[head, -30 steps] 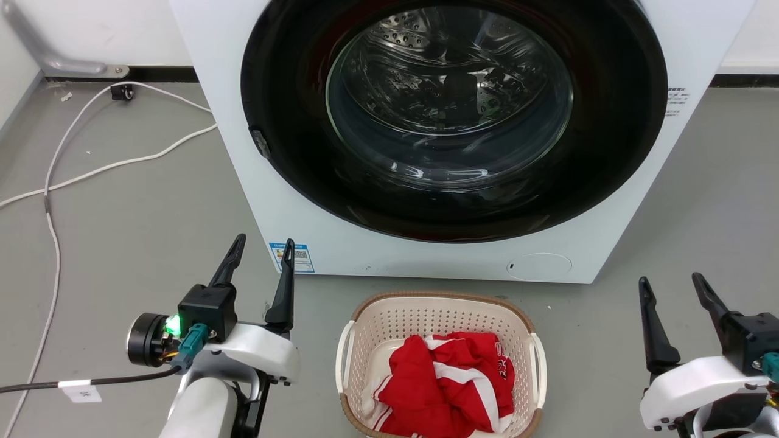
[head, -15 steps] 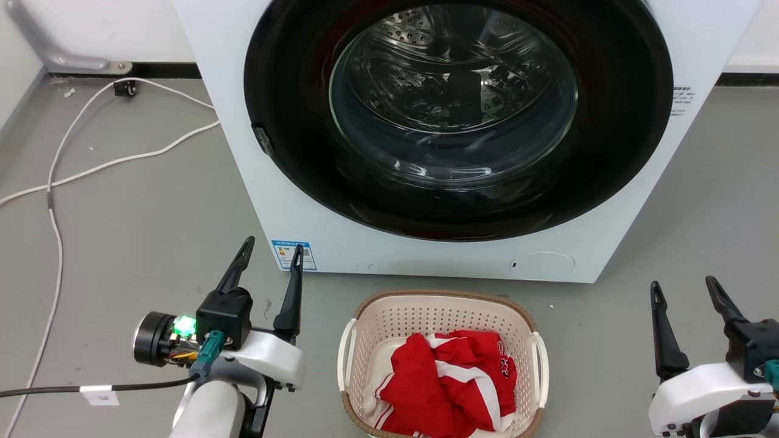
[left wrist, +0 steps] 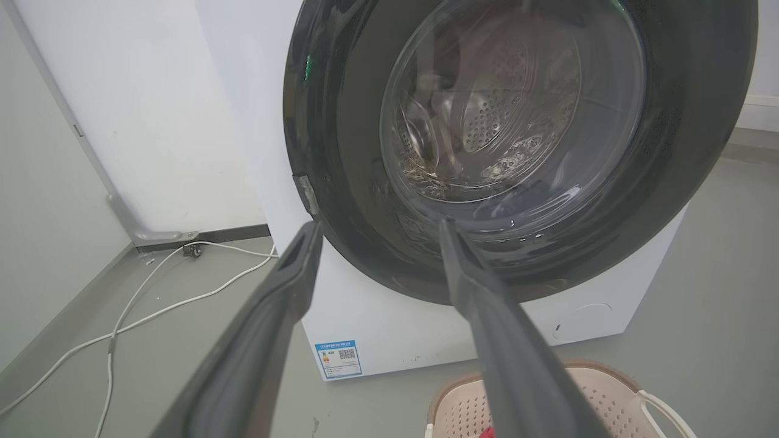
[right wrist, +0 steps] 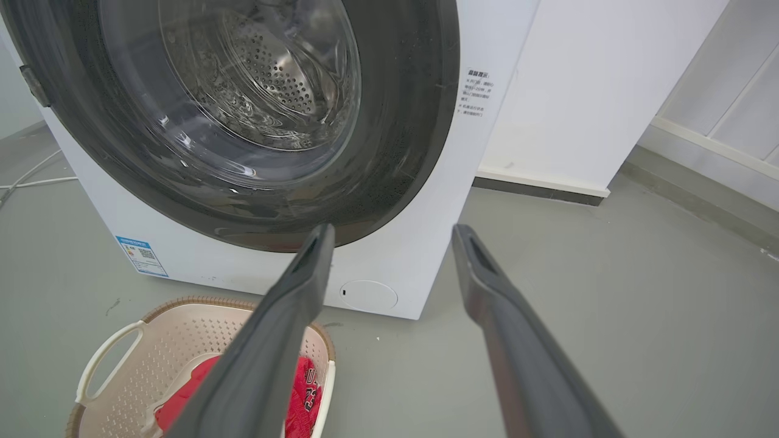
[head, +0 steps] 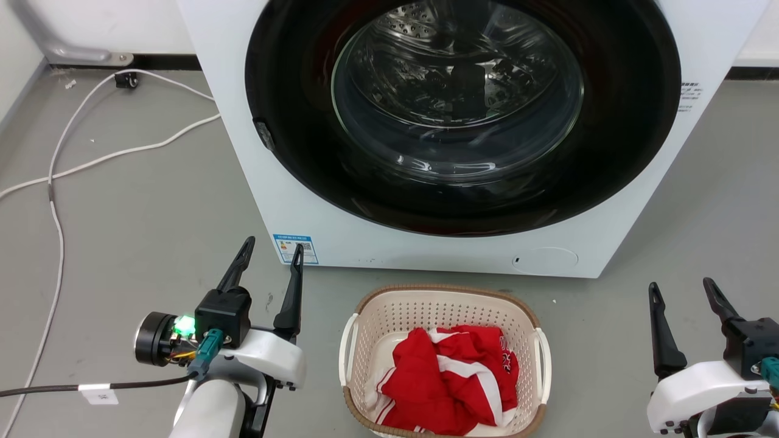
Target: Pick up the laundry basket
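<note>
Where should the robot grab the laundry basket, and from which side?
Probably by its two white side handles: left gripper on the left handle, right gripper on the right handle, each coming from the outer side. The laundry basket sits upright between both open grippers, and the handles bow out from its sides, leaving finger gaps.

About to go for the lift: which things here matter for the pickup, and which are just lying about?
For the job: laundry basket, left gripper, right gripper, both open.

Lying about: washing machine, white cable on the floor, red and white garment inside the basket.
</note>
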Controlling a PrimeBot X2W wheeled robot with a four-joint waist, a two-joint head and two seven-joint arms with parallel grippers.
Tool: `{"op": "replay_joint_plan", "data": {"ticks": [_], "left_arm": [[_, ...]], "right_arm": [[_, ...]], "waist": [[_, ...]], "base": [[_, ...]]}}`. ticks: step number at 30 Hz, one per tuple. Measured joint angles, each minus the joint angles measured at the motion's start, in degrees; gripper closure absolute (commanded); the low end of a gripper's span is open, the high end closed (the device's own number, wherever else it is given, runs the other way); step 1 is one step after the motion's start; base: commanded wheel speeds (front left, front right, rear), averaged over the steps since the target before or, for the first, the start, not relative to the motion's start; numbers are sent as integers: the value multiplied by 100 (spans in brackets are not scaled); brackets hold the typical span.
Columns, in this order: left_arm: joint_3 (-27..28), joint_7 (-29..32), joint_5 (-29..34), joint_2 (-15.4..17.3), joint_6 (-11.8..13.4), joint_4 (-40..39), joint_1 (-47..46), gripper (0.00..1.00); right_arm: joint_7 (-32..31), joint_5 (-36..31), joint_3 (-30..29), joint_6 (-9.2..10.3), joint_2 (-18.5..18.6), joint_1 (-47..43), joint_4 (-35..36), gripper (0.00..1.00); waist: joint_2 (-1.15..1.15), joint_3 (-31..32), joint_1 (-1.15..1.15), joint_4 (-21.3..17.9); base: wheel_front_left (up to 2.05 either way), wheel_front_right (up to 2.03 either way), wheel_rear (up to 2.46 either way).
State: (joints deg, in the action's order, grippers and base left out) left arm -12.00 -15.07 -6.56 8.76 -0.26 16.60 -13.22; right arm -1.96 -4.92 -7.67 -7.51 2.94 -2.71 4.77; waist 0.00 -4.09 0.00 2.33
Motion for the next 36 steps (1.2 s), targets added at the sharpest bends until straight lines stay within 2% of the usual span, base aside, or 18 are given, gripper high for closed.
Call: {"op": "replay_joint_plan", "data": {"ticks": [9,20,28,36], "left_arm": [[102,0,-197,-56,-77,330,-374,0],[159,238,-683,-158,-410,1307,-1366,0],[86,570,-1031,-146,-630,2386,-2096,0],[-196,1045,-1544,-158,-709,3379,-2703,0]], "right_arm": [[-7,83,-40,0,-1,398,-394,0],[-22,73,131,0,0,1353,-1205,0],[-104,167,478,0,1,2181,-2225,0],[-465,483,961,0,1,2960,-3557,0]], "waist": [[0,-400,0,-33],[0,-1391,1,-136],[0,-2187,1,-268],[0,-2830,1,-450]], "base": [[0,0,0],[0,0,0],[0,0,0],[0,0,0]]}}
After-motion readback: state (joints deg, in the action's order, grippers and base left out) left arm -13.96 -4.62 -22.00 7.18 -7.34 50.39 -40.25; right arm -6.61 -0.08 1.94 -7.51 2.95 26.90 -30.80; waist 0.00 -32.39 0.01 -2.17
